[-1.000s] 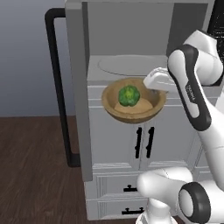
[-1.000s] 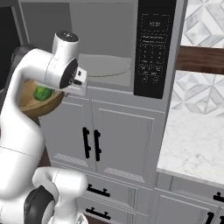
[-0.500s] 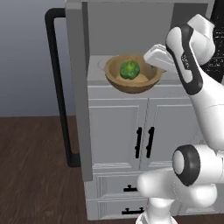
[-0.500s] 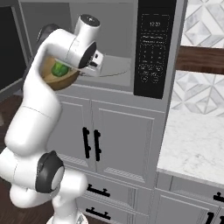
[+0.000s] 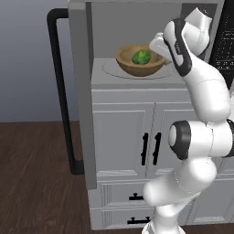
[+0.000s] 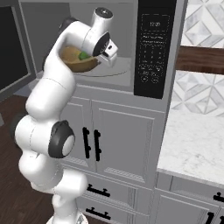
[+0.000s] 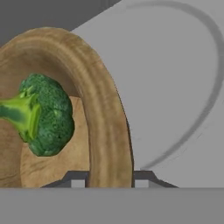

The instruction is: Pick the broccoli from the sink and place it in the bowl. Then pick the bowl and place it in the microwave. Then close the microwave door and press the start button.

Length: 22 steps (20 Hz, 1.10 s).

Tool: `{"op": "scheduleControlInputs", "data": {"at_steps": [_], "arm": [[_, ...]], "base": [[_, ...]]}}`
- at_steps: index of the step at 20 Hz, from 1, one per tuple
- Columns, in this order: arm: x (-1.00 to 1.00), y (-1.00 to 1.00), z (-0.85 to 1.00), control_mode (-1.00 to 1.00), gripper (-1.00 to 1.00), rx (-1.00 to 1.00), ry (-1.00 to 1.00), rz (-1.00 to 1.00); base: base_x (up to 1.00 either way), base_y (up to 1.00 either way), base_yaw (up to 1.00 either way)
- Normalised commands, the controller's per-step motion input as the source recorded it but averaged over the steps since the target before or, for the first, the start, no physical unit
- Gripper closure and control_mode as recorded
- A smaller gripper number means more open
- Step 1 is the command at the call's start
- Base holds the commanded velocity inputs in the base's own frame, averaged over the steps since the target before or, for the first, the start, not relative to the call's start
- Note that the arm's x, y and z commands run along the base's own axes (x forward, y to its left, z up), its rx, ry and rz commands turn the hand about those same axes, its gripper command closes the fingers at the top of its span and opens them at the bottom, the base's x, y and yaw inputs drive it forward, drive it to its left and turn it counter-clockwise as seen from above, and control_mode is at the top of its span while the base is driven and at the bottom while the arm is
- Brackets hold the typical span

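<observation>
broccoli [image 5: 141, 57] is already sitting in the bowl [image 5: 129, 64], and from the left base view the bowl is at the microwave [image 5: 137, 18] opening over the turntable, door [image 5: 82, 91] swung wide open, so setting it down, closing up and hitting start look like what's left. right base view has the arm bent high with the gripper [image 6: 101, 59] reaching into the cavity at the bowl's near edge. hand view shows the fingertips [image 7: 78, 181] either side of the wooden rim, pinching it.

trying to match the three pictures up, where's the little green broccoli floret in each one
Left base view: upper middle, inside the round wooden bowl, broccoli.
Right base view: upper left, beside the white arm, broccoli.
Hand view: left, broccoli.
Shared landmark: the bowl's rim, clamped by the gripper.
</observation>
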Motion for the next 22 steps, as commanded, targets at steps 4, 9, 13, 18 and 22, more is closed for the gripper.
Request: {"op": "scheduleControlInputs", "data": {"at_steps": [4, 9, 13, 18, 22], "arm": [[1.0, -0.27, -0.46, -1.0, 1.0, 0.03, 0.09, -0.42], [1.0, -0.11, -0.63, -1.0, 1.0, 0.0, 0.08, -0.39], [0.51, -0.02, -0.42, -1.0, 1.0, 0.0, 0.0, -0.29], [-0.68, -0.06, -0.06, -1.0, -1.0, 0.02, -0.1, -0.11], [-1.0, -0.12, -0.09, -1.0, -1.0, 0.1, -0.09, -0.07]], "base": [[0.0, 0.0, 0.0], [0.0, 0.0, 0.0], [0.0, 0.0, 0.0], [0.0, 0.0, 0.0], [0.0, 0.0, 0.0]]}}
